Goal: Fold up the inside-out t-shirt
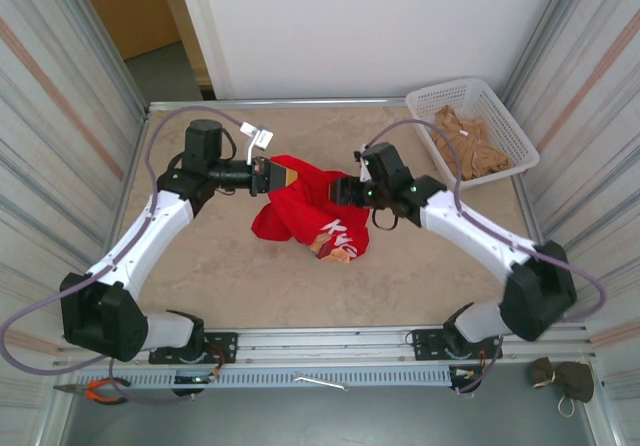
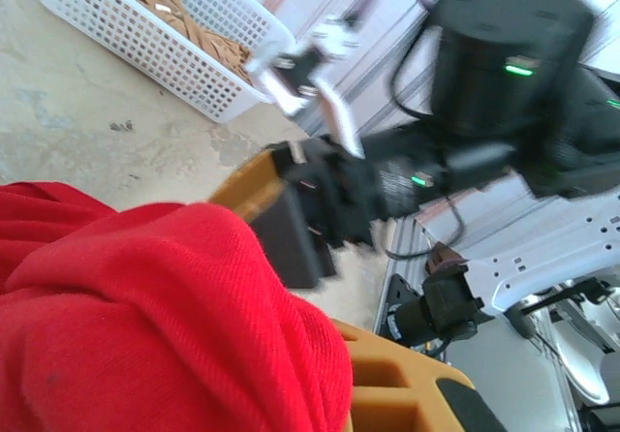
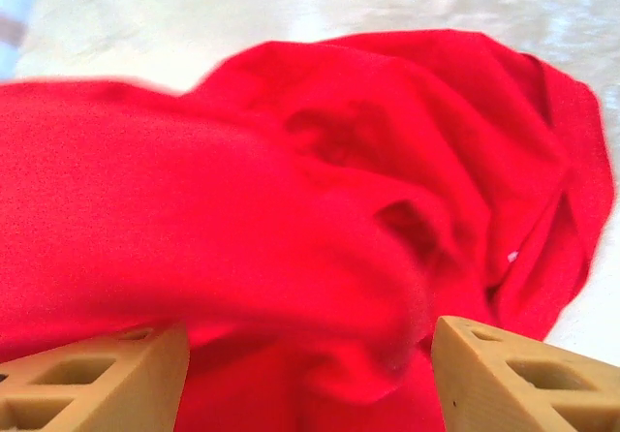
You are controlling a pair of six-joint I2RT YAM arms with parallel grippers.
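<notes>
A crumpled bright red cotton t-shirt [image 1: 308,216] lies on a beige table [image 1: 220,266]. The left gripper [image 1: 287,177] pinches its far-left edge; the right gripper [image 1: 342,191], fingers spread, meets its right side.

Beige table [image 1: 200,266] with crumpled red t-shirt [image 1: 305,211], white basket [image 1: 445,88]

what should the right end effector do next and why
Probably close the right end effector on the t-shirt: its jaws stand apart with red cloth bunched between them, while the left end effector is shut on the t-shirt's left side. From there it could help to spread the t-shirt.
</notes>
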